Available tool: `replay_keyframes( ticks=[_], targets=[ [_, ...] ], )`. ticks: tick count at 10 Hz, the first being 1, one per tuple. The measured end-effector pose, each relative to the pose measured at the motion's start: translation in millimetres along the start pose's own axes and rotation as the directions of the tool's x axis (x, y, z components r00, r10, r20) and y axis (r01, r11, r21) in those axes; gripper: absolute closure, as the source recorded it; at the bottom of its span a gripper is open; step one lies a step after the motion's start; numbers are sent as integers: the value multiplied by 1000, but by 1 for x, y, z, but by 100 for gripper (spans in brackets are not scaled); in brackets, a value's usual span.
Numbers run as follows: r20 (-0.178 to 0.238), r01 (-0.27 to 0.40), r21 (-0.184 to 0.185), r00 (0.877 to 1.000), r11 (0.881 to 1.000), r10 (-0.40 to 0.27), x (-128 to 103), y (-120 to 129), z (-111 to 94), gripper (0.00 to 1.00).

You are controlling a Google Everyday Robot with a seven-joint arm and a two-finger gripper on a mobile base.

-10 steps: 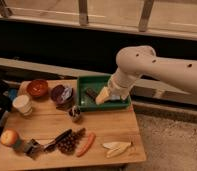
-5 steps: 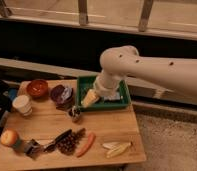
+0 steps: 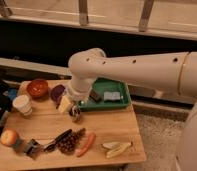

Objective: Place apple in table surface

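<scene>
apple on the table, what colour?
The apple is orange-red with a yellowish patch, camera view. End effector hangs by the green tray's left end.

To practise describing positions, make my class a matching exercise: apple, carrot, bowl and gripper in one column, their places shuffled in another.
Things: 1 apple; 2 carrot; 3 red-orange bowl; 4 gripper.
Places: a far side of the table, behind the white cup; b above the table, beside the green tray; c near corner, picture's left; d near edge, middle.
Pairs: 1-c, 2-d, 3-a, 4-b.

One apple (image 3: 9, 136), one carrot (image 3: 86, 144), one cup (image 3: 23, 104), one red bowl (image 3: 38, 88), one tray (image 3: 113, 106) (green), one gripper (image 3: 74, 113) over table (image 3: 109, 127).
</scene>
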Motion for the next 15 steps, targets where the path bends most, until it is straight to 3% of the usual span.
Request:
replay_keyframes(
  ticks=[2, 3, 8, 11, 15],
  targets=[
    [-27, 48, -50, 998, 998, -50, 5, 25, 16, 20],
    [-33, 60, -58, 998, 997, -62, 5, 32, 18, 20],
    [-46, 65, -35, 997, 997, -67, 5, 30, 17, 20],
    [-64, 133, -24, 989, 991, -134, -25, 52, 30, 20],
    [-55, 241, -49, 968, 969, -244, -83, 96, 61, 20]
  ],
)
